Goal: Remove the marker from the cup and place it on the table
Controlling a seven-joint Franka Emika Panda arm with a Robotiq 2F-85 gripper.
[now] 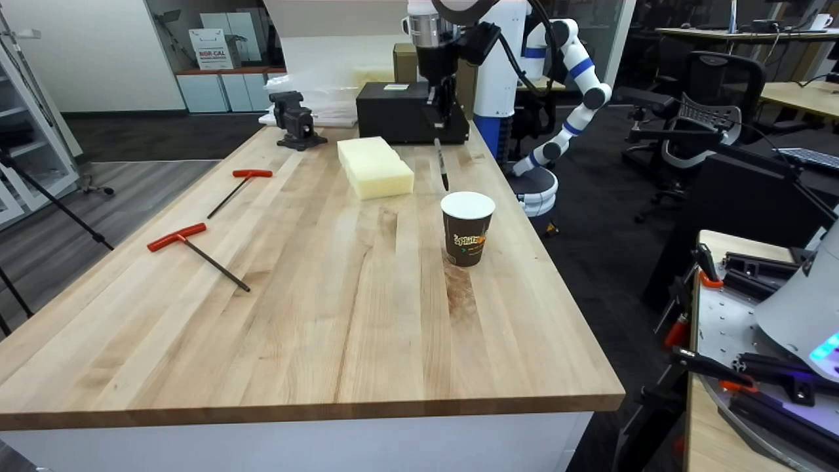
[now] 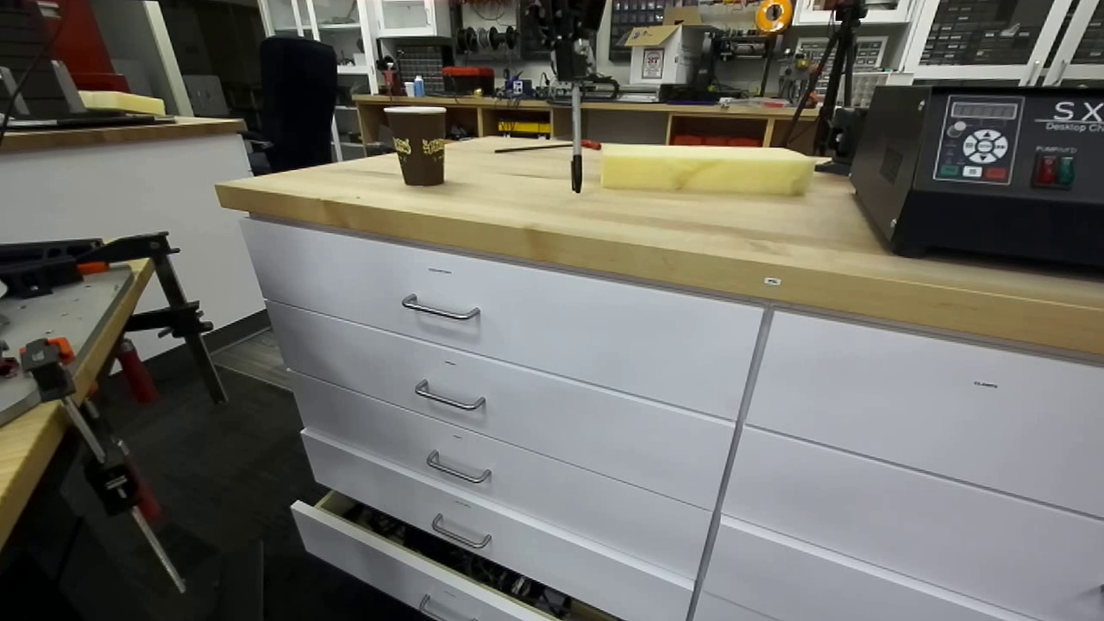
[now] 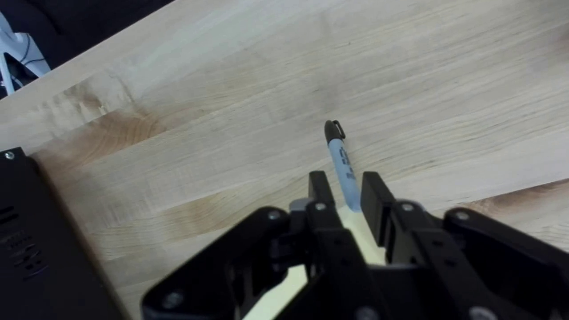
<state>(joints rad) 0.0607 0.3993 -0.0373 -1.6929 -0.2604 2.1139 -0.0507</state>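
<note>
The marker point(image 1: 442, 164) is a thin grey pen with a black cap, upright with the cap down, just below my gripper point(image 1: 439, 128). The marker also shows in an exterior view point(image 2: 576, 129) and the wrist view point(image 3: 343, 164). In the wrist view my gripper point(image 3: 344, 191) has its fingers apart, with a gap beside the marker's upper end. I cannot tell whether the marker touches a finger or the table point(image 1: 314, 314). The dark-brown paper cup point(image 1: 467, 229) stands upright on the table, apart from the marker, and also shows in an exterior view point(image 2: 420, 147).
A pale yellow block point(image 1: 377, 169) lies beside the marker. A black box-shaped machine point(image 1: 393, 111) stands at the far end, near a small black vise point(image 1: 295, 121). Red-handled tools point(image 1: 187, 236) lie on the table's opposite side. A drawer point(image 2: 414, 552) below stands open.
</note>
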